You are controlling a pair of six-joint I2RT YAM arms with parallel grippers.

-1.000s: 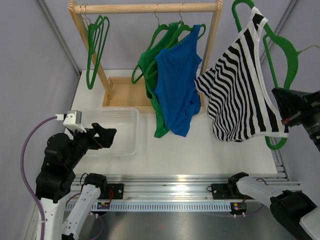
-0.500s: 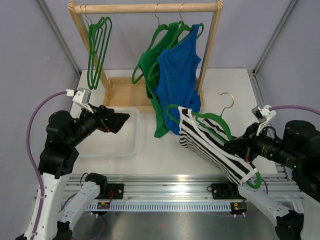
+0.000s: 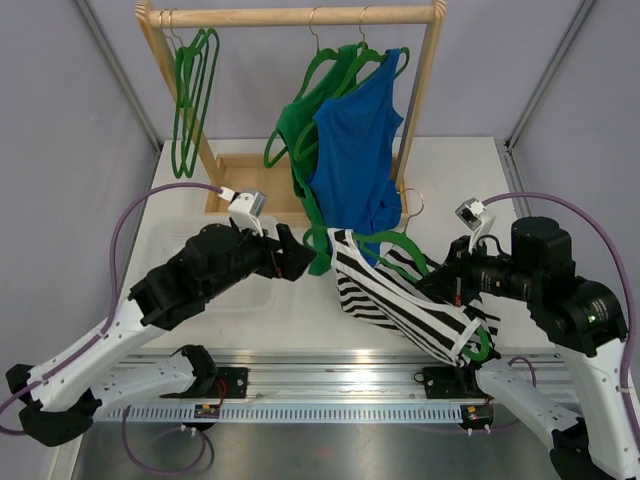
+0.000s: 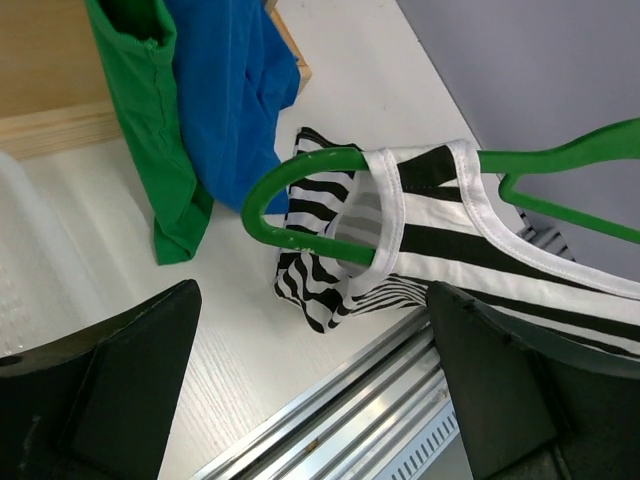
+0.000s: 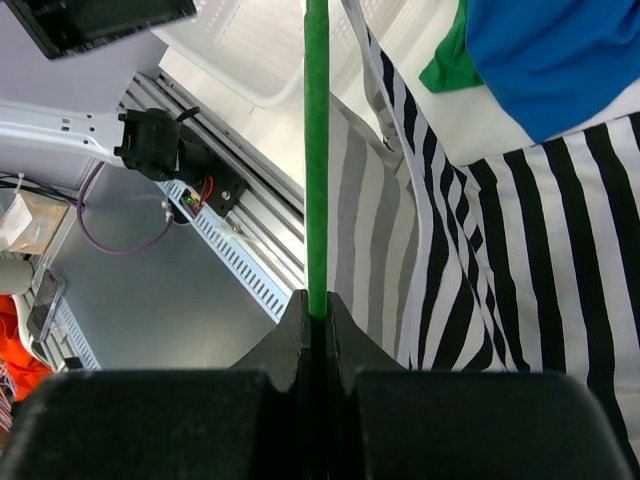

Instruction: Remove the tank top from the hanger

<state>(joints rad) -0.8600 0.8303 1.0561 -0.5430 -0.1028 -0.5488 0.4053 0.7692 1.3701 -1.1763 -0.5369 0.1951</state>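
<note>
White table (image 3: 455,175) w/ wood rack (image 3: 250,182)

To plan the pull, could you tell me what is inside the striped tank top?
A green hanger runs through the striped tank top, one curved end sticking out of an armhole. Fabric hides parts of it.

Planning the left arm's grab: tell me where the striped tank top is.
In the top view the striped tank top hangs on its green hanger right of centre, in front of the blue tank top; the right end effector grips the hanger.

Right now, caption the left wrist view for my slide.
Open left fingers flank the striped tank top on its green hanger, white table beneath.
</note>
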